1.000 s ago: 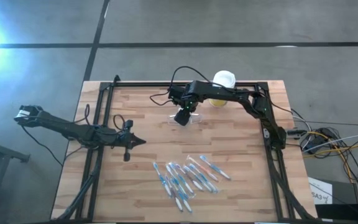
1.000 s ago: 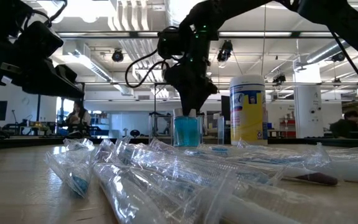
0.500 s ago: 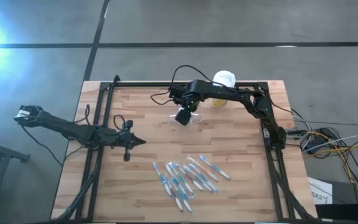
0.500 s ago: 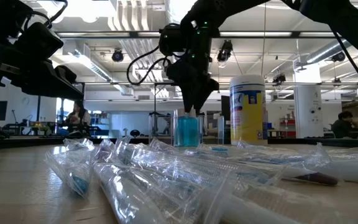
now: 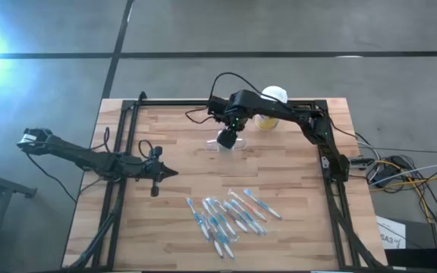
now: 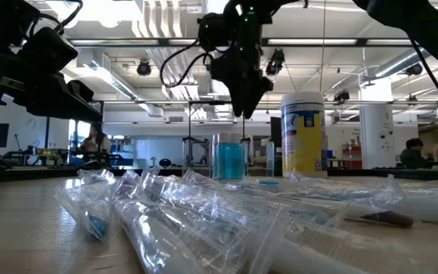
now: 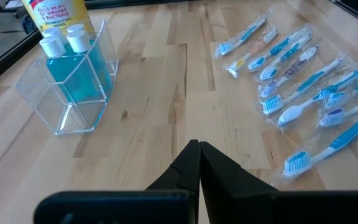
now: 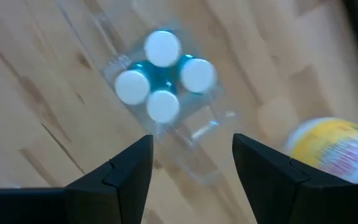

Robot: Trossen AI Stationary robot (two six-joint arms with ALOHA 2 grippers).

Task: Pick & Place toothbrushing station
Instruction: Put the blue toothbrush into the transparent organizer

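Directly below right end effector [image 8: 191, 163], fingers spread and empty: clear plastic cup [image 8: 166, 118] with white-capped blue tubes, upright; left end effector [image 7: 198, 149] shut, farther off.

Through the right wrist camera I look down on the clear plastic cup [image 8: 166, 118] standing on the wooden table [image 8: 36, 81]. Four white-capped tubes [image 8: 163, 48] cluster inside it over blue contents. My right gripper [image 8: 191, 163] hangs above it — both dark fingers [image 8: 120, 171] spread wide, holding nothing. The yellow canister [image 8: 331, 149] sits near the cup — blurred.
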